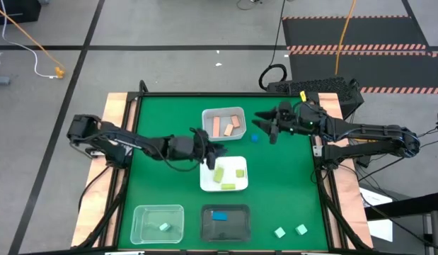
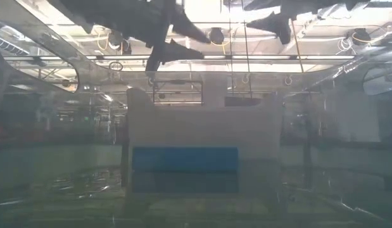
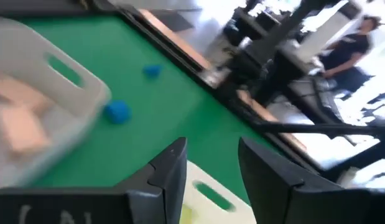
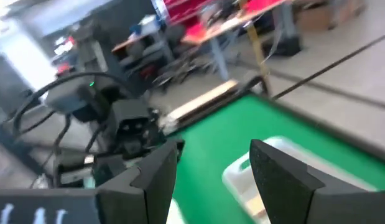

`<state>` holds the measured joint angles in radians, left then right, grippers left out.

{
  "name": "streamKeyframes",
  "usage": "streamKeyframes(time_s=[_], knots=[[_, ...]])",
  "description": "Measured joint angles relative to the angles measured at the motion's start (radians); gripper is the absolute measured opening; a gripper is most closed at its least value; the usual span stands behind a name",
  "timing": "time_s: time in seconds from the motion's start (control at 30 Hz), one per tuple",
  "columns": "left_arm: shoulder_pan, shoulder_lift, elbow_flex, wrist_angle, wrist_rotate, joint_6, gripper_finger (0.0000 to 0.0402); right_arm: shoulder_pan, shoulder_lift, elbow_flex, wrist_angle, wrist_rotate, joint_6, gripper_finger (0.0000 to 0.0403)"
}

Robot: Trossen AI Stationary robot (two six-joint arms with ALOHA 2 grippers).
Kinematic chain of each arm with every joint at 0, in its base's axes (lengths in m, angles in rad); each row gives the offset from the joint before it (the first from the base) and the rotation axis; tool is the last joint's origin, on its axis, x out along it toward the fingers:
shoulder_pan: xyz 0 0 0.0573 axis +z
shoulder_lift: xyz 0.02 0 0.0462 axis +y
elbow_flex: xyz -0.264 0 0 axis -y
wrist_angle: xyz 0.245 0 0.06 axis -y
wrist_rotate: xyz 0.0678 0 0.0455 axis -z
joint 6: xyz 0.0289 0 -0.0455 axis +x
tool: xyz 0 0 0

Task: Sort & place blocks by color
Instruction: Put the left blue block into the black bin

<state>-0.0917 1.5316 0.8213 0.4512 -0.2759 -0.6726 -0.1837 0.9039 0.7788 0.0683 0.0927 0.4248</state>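
Across the green table [image 1: 289,191] I see four trays, and I have both arms reaching in over the middle. My left arm stretches from the left edge, and its left gripper [image 1: 215,157] hangs over the left rim of the middle white tray [image 1: 204,183]; in its wrist view the two fingers [image 3: 173,171] stand apart with nothing between them, so I read it as released. My right arm comes in from the right edge, and the right gripper [image 1: 264,124] hovers just right of the far white tray [image 1: 208,115], its fingers [image 4: 158,171] also spread with nothing held. That far white tray holds the salmon pink blocks [image 1: 227,127], one long bar and two shorter pieces lying together. On the middle white tray lie the yellow-green blocks [image 1: 229,178], one bar near the left gripper, one cube toward the right side and one bar at the near edge. Along the near edge of the table sit the clear tray [image 1: 137,212] on the left, with one pale mint block [image 1: 163,227] inside it, and the black tray [image 1: 240,228] beside it, with a blue bar [image 1: 219,215] inside. Two more mint blocks [image 1: 290,230] rest on the bare mat at the near right, well apart from any tray. One small blue cube [image 1: 254,137] sits on the mat between the far white tray and the right gripper. The low view shows the blue bar close up and both grippers raised above the table.
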Motion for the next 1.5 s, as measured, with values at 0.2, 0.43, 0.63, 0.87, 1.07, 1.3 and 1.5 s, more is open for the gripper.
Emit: streamKeyframes(time_s=[0.2, 0.43, 0.63, 0.87, 1.07, 1.3, 1.5], knots=[[0.096, -0.074, 0.001, -0.038, 0.011, 0.170, 0.0136, 0.000, 0.000, 0.000, 0.091, 0.115, 0.007, 0.0192], [0.196, -0.137, 0.000, -0.079, 0.018, 0.346, 0.0136, 0.000, 0.000, 0.000, 0.232, 0.171, -0.020, 0.0192], [0.277, -0.153, 0.000, -0.099, 0.081, 0.412, 0.0136, -0.005, 0.011, 0.000, 0.308, 0.221, -0.033, 0.0192], [0.361, -0.155, 0.000, -0.122, 0.152, 0.455, 0.0136, -0.005, 0.037, 0.000, 0.319, 0.220, 0.042, 0.0192], [0.414, -0.155, 0.000, -0.140, 0.216, 0.455, 0.0136, -0.006, 0.086, 0.000, 0.143, 0.371, 0.136, 0.0192], [0.459, -0.155, 0.000, -0.142, 0.235, 0.417, 0.0136, -0.037, 0.156, 0.000, -0.199, 0.365, 0.359, 0.0192], [0.474, -0.155, 0.000, -0.142, 0.234, 0.379, 0.0136, -0.064, 0.230, 0.000, -0.444, 0.212, 0.471, 0.0192]])
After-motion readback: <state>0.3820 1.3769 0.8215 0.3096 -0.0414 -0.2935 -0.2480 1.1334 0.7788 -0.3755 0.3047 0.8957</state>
